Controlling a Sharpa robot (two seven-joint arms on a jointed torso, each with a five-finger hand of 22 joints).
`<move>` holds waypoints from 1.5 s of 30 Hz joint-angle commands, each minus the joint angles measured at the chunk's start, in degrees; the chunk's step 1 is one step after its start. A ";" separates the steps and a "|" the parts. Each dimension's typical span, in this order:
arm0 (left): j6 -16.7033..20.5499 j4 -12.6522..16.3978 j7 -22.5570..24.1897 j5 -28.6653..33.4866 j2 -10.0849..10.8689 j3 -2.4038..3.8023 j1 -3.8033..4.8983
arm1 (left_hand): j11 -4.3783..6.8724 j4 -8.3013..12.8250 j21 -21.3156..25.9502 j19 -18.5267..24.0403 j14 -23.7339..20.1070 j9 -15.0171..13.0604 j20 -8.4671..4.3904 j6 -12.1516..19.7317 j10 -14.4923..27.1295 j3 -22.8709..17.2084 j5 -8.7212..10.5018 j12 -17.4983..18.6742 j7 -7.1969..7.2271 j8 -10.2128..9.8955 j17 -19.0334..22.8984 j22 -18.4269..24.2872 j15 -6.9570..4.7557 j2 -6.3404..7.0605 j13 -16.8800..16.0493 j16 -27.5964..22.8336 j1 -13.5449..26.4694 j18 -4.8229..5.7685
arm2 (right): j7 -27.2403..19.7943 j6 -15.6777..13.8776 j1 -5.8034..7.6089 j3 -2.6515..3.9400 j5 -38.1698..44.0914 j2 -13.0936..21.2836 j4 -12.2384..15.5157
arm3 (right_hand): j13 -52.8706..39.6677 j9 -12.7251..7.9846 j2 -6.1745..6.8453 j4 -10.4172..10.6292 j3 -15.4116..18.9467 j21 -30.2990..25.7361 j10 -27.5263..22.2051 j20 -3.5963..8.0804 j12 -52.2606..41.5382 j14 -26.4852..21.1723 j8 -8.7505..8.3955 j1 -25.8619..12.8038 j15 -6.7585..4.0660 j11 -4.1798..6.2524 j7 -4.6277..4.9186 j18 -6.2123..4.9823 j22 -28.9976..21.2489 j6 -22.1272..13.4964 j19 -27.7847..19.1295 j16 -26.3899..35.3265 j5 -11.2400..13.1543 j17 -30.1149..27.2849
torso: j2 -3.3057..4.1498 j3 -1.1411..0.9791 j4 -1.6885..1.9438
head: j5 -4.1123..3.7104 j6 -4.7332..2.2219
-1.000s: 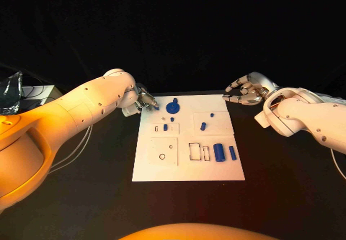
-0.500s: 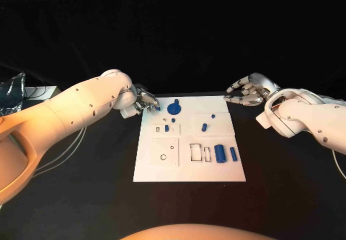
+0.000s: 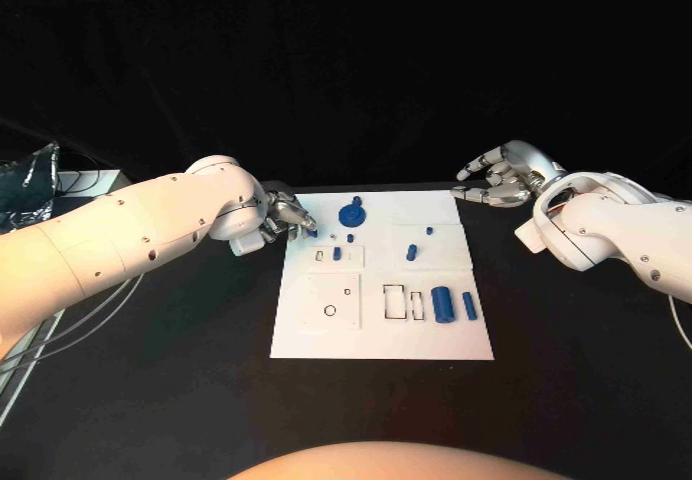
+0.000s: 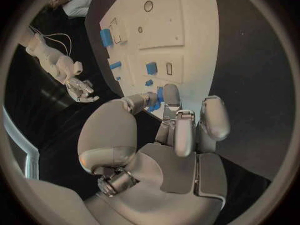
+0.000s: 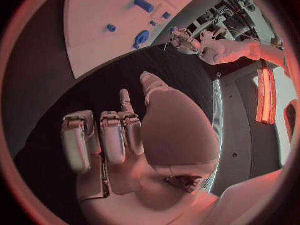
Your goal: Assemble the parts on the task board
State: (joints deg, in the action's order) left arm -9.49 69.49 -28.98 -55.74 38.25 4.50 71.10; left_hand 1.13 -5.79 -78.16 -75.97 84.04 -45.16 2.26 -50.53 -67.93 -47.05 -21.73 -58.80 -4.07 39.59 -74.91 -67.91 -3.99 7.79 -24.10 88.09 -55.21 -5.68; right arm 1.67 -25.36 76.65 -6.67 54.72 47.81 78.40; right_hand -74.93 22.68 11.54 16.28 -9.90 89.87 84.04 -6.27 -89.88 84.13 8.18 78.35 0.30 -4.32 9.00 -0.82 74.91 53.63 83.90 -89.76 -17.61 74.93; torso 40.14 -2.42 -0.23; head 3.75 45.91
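The white task board (image 3: pixel 433 345) lies mid-table. On it a round blue part (image 3: pixel 351 213) stands at the far end, small blue pieces (image 3: pixel 411 251) sit in the middle, and two blue cylinders (image 3: pixel 441 304) lie at the right. My left hand (image 3: pixel 289 215) hovers at the board's far left corner, and thumb and finger pinch a small blue part (image 4: pixel 156 99) there. My right hand (image 3: pixel 498 180) hangs over the black table beyond the far right corner, fingers loosely curled and apart, holding nothing. The board (image 4: pixel 187 35) and the other hand (image 4: pixel 78 87) show past my left fingers.
A clear bag (image 3: pixel 29 180), a white box (image 3: pixel 80 183) and cables lie at the table's left edge. Black tabletop surrounds the board on all sides. Empty outlined slots (image 3: pixel 392 302) sit on the board's near half.
My left hand has risen slightly at the board's far left corner, now pinching the small blue part. The right hand has barely moved.
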 commanded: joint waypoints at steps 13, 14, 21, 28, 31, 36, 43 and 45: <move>5.11 4.30 -0.25 -7.24 0.23 -1.41 -2.00 | 0.16 12.00 -0.52 -0.70 5.04 0.23 -0.16 -1.61 -1.34 -11.36 -0.69 -0.87 0.99 0.31 -11.86 -0.53 -0.41 -0.35 -1.20 0.28 0.53 0.65 | -0.47 0.44 -0.03 0.02 0.59 0.03 0.17 | -14.99 0.07 -0.04 0.10 0.14 0.13 5.88 0.20 -0.04 5.73 0.26 -0.40 -0.16 0.01 0.01 0.82 15.09 -0.28 6.10 -0.06 -0.18 14.53 | -0.05 0.00 -0.01 | 0.32 0.55; 5.02 4.34 -0.26 -7.29 0.11 -1.57 -2.03 | 0.16 12.00 -0.52 -0.70 5.04 0.23 -0.16 -1.61 -1.34 -11.36 -0.69 -0.87 0.99 0.31 -11.86 -0.53 -0.41 -0.35 -1.20 0.28 0.53 0.65 | -0.47 0.44 -0.03 0.02 0.59 0.04 0.17 | -14.99 0.07 -0.04 0.10 0.14 0.13 5.88 0.20 -0.04 5.73 0.26 -0.40 -0.16 0.01 0.01 0.82 15.09 -0.28 6.10 -0.06 -0.18 14.53 | -0.05 -0.01 -0.01 | 0.28 0.60; 3.34 4.56 -0.44 -7.81 -0.33 -2.24 -2.14 | 0.18 12.04 -0.53 -0.71 5.05 0.26 -0.18 -1.66 -1.41 -11.39 -0.81 -0.86 1.01 0.32 -11.89 -0.54 -0.43 -0.33 -1.21 0.30 0.58 0.65 | -0.47 0.45 -0.03 0.02 0.61 0.08 0.21 | -14.99 0.07 -0.04 0.10 0.14 0.13 5.88 0.20 -0.04 5.73 0.26 -0.40 -0.16 0.01 0.01 0.82 15.09 -0.28 6.10 -0.06 -0.18 14.53 | -0.13 -0.04 0.14 | 0.08 0.98; 1.84 4.55 -0.64 -8.32 -0.30 -2.50 -2.15 | 0.20 12.07 -0.54 -0.73 5.10 0.29 -0.20 -1.70 -1.43 -11.41 -0.91 -0.82 1.03 0.32 -12.05 -0.56 -0.44 -0.33 -1.16 0.38 0.62 0.66 | -0.47 0.47 -0.03 0.02 0.61 0.12 0.22 | -14.99 0.07 -0.04 0.10 0.14 0.13 5.88 0.20 -0.04 5.73 0.26 -0.40 -0.16 0.01 0.01 0.82 15.09 -0.28 6.10 -0.06 -0.18 14.53 | -0.16 -0.03 0.20 | 0.02 1.06; 1.40 4.56 -0.69 -8.60 -0.32 -2.55 -2.16 | 0.20 12.08 -0.54 -0.72 5.10 0.30 -0.20 -1.71 -1.47 -11.42 -0.93 -0.86 1.03 0.32 -12.05 -0.55 -0.44 -0.32 -1.25 0.38 0.62 0.65 | -0.48 0.49 -0.03 0.02 0.61 0.11 0.21 | -14.99 0.07 -0.04 0.10 0.14 0.13 5.88 0.20 -0.04 5.73 0.26 -0.40 -0.16 0.01 0.01 0.82 15.09 -0.28 6.10 -0.06 -0.18 14.53 | -0.19 -0.01 0.16 | 0.10 1.13; 0.71 4.47 -0.78 -9.21 -0.38 -2.65 -2.15 | 0.20 12.08 -0.54 -0.72 5.10 0.30 -0.20 -1.71 -1.47 -11.42 -0.93 -0.86 1.03 0.32 -12.05 -0.55 -0.44 -0.32 -1.25 0.38 0.62 0.65 | -0.50 0.52 -0.03 0.02 0.61 0.11 0.20 | -14.99 0.07 -0.04 0.10 0.14 0.13 5.88 0.20 -0.04 5.73 0.26 -0.40 -0.16 0.01 0.01 0.82 15.09 -0.28 6.10 -0.06 -0.18 14.53 | -0.14 -0.06 0.13 | 0.10 1.16; 0.41 4.31 -0.82 -9.42 -0.65 -2.85 -2.16 | 0.21 12.10 -0.54 -0.72 5.11 0.31 -0.21 -1.72 -1.49 -11.42 -0.97 -0.85 1.04 0.31 -12.06 -0.55 -0.45 -0.32 -1.24 0.38 0.64 0.65 | -0.52 0.59 -0.03 0.02 0.61 0.11 0.22 | -14.98 0.10 -0.02 0.12 0.13 0.13 5.87 0.21 -0.03 5.74 0.30 -0.38 -0.17 0.02 0.01 0.82 15.09 -0.32 6.10 -0.07 -0.27 14.56 | -0.12 -0.04 0.16 | 0.08 1.25; 0.42 4.24 -0.82 -9.43 -0.77 -2.95 -2.17 | 0.21 12.12 -0.55 -0.73 5.12 0.34 -0.22 -1.75 -1.52 -11.42 -1.02 -0.82 1.04 0.31 -12.13 -0.56 -0.45 -0.31 -1.23 0.42 0.67 0.66 | -0.52 0.60 -0.03 0.02 0.61 0.10 0.24 | -14.98 0.10 -0.02 0.12 0.13 0.13 5.87 0.21 -0.03 5.74 0.30 -0.38 -0.17 0.02 0.01 0.82 15.09 -0.32 6.10 -0.07 -0.27 14.56 | -0.07 -0.04 0.13 | 0.08 1.28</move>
State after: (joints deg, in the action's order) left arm -7.77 73.73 -29.79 -64.58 37.66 1.62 68.96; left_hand 1.28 -4.39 -78.38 -76.16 84.04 -44.82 2.06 -51.07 -69.16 -48.14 -22.52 -59.40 -3.94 39.76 -74.90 -68.37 -3.98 8.01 -25.25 88.30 -54.57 -5.69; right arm 1.66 -25.33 76.63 -6.66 54.82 47.91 78.53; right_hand -74.91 22.73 11.54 16.28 -9.90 89.87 84.04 -6.27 -89.88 84.13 8.18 78.35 0.30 -4.32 9.00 -0.82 74.94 53.63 83.90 -89.76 -17.61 74.91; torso 40.00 -2.46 -0.09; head 3.85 47.15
